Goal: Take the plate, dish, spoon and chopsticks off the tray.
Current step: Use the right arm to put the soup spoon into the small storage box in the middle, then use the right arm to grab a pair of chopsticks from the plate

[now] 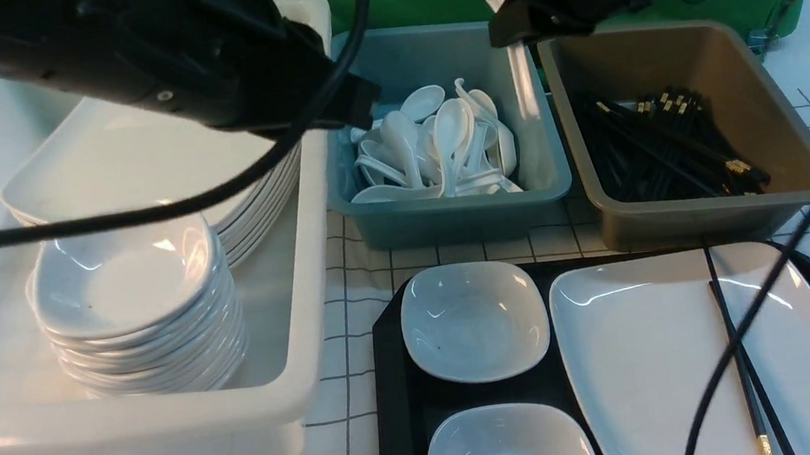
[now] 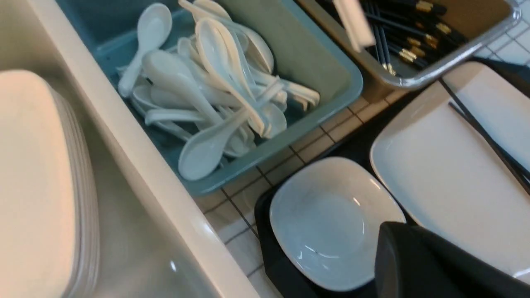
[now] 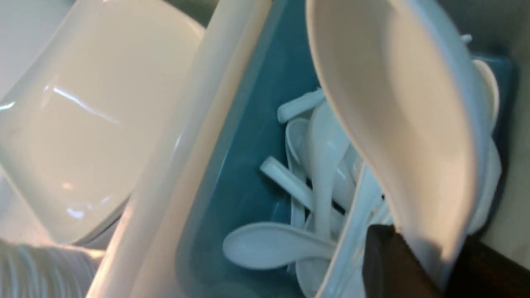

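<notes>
The black tray (image 1: 390, 377) lies at the front. On it are the large white plate (image 1: 655, 359), the black chopsticks (image 1: 737, 344) lying across that plate, and two small white dishes (image 1: 473, 321) (image 1: 508, 448). My right gripper (image 1: 515, 23) (image 3: 426, 244) is shut on the white spoon (image 1: 522, 82) (image 3: 397, 116), which hangs above the right side of the teal tub (image 1: 448, 216). My left gripper (image 1: 360, 109) (image 2: 387, 231) is shut and empty. It hovers between the white tub and the teal tub.
A white tub (image 1: 303, 326) on the left holds stacked plates (image 1: 145, 156) and stacked dishes (image 1: 129, 298). The teal tub holds several spoons (image 1: 435, 150). A brown tub (image 1: 702, 221) on the right holds several black chopsticks (image 1: 665, 150). Black cables cross the view.
</notes>
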Available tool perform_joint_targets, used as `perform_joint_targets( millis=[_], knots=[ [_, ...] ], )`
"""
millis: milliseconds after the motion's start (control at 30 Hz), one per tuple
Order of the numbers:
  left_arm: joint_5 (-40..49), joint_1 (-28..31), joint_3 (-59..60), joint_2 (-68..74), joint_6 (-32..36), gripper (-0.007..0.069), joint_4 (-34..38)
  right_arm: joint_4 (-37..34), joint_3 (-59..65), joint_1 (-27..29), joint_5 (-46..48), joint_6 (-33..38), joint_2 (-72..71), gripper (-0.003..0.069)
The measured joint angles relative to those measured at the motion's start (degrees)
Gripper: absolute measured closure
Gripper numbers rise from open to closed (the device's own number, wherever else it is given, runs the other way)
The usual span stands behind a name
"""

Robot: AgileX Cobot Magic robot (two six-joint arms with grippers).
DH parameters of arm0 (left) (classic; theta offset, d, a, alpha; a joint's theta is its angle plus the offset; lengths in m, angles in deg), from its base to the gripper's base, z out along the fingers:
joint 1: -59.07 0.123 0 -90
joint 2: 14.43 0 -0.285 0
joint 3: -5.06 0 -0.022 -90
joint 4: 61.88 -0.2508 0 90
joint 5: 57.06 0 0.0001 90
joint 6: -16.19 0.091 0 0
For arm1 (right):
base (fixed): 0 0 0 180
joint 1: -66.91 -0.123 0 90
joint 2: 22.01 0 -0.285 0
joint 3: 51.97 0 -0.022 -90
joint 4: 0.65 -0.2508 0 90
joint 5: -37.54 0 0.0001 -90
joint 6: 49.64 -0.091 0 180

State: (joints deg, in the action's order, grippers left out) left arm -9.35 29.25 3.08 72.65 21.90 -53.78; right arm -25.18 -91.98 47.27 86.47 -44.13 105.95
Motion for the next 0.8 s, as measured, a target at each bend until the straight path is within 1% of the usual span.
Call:
perform_joint_targets(
  millis=[67,100,167,233,267,300,333,367,400,433,467,533,567,600,633,667,700,767,800],
  knots=[
    [0.8,0.0,0.0,0.0,0.1,0.0627,0.5,0.0,-2.1,-0.1,0.5,-0.3,2.2,0.0512],
    [1.6,0.0,0.0,-0.3,0.1,0.0627,0.8,0.1,-4.4,-0.1,1.5,-0.9,4.8,0.0463],
    [2.0,0.0,0.0,-0.9,0.1,0.0627,0.8,0.1,-5.5,-0.1,2.4,-1.1,6.2,0.0395],
    [2.0,0.0,0.0,-1.6,0.1,0.0627,0.9,0.1,-6.1,-0.1,4.1,-1.0,6.6,0.0307],
    [2.0,0.0,0.0,-2.1,0.1,0.0627,1.2,0.4,-6.4,-0.1,5.8,-0.8,6.5,0.0263],
    [1.9,0.0,0.0,-2.4,0.4,0.0627,1.7,1.3,-6.8,-0.1,8.1,-0.1,6.1,0.0235],
    [1.9,0.0,0.0,-2.4,0.5,0.0627,1.9,1.3,-6.8,-0.1,8.0,0.2,6.0,0.0232],
    [1.9,0.0,0.0,-2.8,1.9,0.0627,3.3,2.9,-7.3,0.0,11.1,1.6,5.4,0.0227],
    [1.9,0.0,0.0,-2.9,4.4,0.0627,5.8,6.4,-8.1,0.1,15.9,3.3,4.4,0.0252],
    [1.9,0.0,0.0,-2.9,4.4,0.0627,6.3,6.9,-8.1,0.1,16.4,3.5,4.2,0.0259],
    [2.0,0.1,0.0,-3.0,7.0,0.0627,9.8,10.2,-8.1,0.4,18.4,3.5,2.8,0.0312],
    [2.6,-0.1,0.0,-3.0,10.3,0.0627,14.9,14.3,-6.4,1.5,19.7,2.3,-0.9,0.0439],
    [3.1,-0.5,0.0,-3.0,11.3,0.0627,16.7,15.4,-4.6,2.3,19.8,1.8,-3.4,0.0522],
    [3.9,-1.3,0.0,-3.0,12.2,0.0627,17.5,16.3,-1.7,3.2,19.9,1.4,-6.9,0.0578],
    [4.7,-2.2,0.0,-3.0,12.3,0.0627,17.5,16.8,0.6,3.7,19.9,1.3,-9.5,0.0612],
    [4.7,-2.2,0.0,-3.0,12.3,0.0627,17.5,16.9,1.3,3.8,19.9,1.3,-10.2,0.0612],
    [5.4,-4.0,0.2,-3.0,12.1,0.0627,16.8,17.6,7.0,4.6,19.9,1.5,-15.7,0.0633],
    [5.2,-8.4,1.6,-3.0,11.1,0.0627,14.6,19.2,17.1,5.3,20.2,2.0,-23.3,0.0621],
    [5.1,-8.8,2.0,-3.1,11.0,0.0627,14.2,19.3,18.0,5.3,20.2,2.0,-24.4,0.0615]
  ],
)
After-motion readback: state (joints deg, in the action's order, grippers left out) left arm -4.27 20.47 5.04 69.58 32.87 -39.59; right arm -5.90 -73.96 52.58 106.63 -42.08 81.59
